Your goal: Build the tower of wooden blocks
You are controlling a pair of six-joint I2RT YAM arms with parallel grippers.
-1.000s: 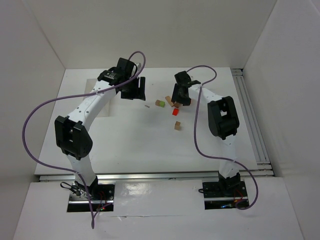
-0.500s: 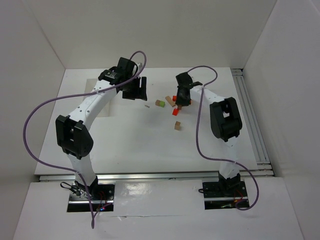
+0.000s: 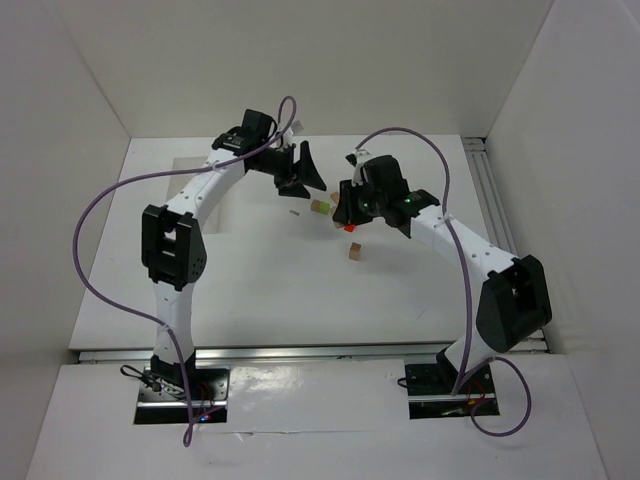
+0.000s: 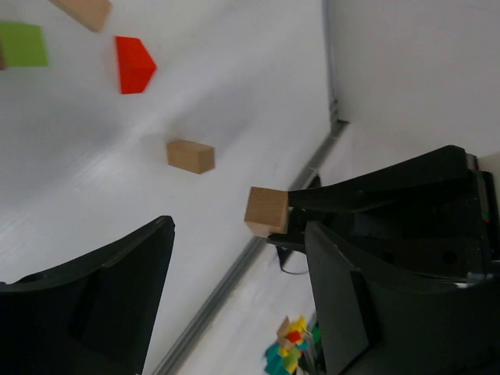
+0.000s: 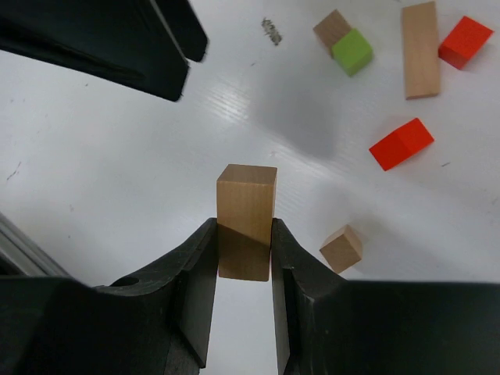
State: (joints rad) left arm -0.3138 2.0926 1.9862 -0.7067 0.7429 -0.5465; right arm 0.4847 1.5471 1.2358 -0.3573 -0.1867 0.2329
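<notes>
My right gripper (image 5: pixel 244 228) is shut on an upright tan wood block (image 5: pixel 246 219) and holds it above the table; in the top view it (image 3: pixel 347 208) hangs over the block cluster. On the table below lie a lime green block (image 5: pixel 351 51) touching a tan one (image 5: pixel 332 29), a long tan block (image 5: pixel 421 49), two red blocks (image 5: pixel 401 144) (image 5: pixel 466 41) and a small tan cube (image 5: pixel 341 248). My left gripper (image 3: pixel 303 175) is open and empty, just left of the cluster. Its wrist view shows the held block (image 4: pixel 266 211) beyond its fingers (image 4: pixel 351 312).
A tiny dark speck (image 3: pixel 294 212) lies on the table left of the green block (image 3: pixel 320 207). White walls enclose the table on three sides. A metal rail (image 3: pixel 500 230) runs along the right edge. A faint rectangular patch (image 3: pixel 195 190) marks the left side.
The right gripper closed on the tan block and lifted it off the table as its arm stretched out. The left gripper swung right toward the blocks and opened a little wider.
</notes>
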